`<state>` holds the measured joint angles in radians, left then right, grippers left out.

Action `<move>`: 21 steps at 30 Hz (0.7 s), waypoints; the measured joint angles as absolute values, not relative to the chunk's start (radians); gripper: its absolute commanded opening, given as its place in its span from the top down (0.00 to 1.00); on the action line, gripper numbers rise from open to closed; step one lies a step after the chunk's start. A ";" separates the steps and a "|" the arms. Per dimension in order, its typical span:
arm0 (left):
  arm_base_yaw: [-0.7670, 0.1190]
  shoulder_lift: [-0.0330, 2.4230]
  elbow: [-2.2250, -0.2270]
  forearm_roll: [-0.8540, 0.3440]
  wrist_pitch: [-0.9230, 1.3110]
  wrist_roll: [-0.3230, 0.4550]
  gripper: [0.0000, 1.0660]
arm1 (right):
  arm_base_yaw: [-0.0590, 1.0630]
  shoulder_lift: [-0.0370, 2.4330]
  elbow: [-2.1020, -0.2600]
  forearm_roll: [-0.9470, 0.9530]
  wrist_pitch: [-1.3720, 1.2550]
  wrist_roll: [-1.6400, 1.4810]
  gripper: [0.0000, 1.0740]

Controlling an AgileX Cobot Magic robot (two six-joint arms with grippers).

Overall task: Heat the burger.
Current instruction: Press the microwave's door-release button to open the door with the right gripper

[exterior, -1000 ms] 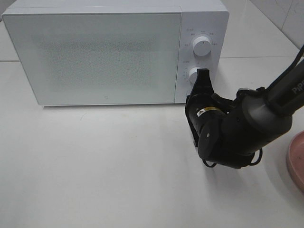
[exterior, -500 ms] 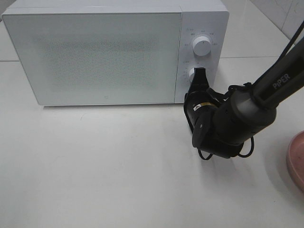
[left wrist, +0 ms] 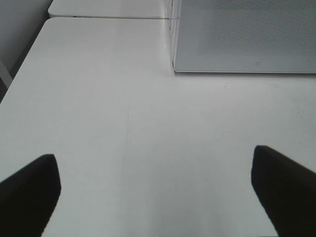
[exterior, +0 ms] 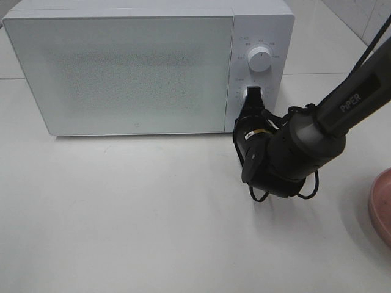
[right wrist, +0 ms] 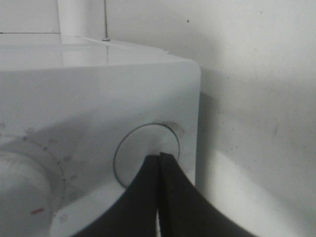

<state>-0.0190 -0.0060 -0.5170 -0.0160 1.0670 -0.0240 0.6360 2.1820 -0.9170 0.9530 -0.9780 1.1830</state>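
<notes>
fingers of the left gripper are spread wide, holding nothing, hanging over the table out toward 8 o'clock of the microwave. its door is shut and frosted, so i can't see the burger; no sign of it outside, so my guess is it's in there. over at the 3 o'clock end, the right gripper has its tips pressed together, right against the lower dial. pink plate at 4 o'clock shows no burger on the part in view. loading looks done; setting the dial and the heating itself are left.
</notes>
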 measured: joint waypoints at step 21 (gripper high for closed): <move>-0.019 -0.006 -0.517 -0.016 1.067 -0.024 0.08 | 0.652 2.237 -1.025 1.120 -1.013 1.149 1.00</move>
<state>-0.0190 -0.0060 -0.5170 -0.0160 1.0670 -0.0240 0.6520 2.2370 -1.0250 1.1200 -1.0130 1.1490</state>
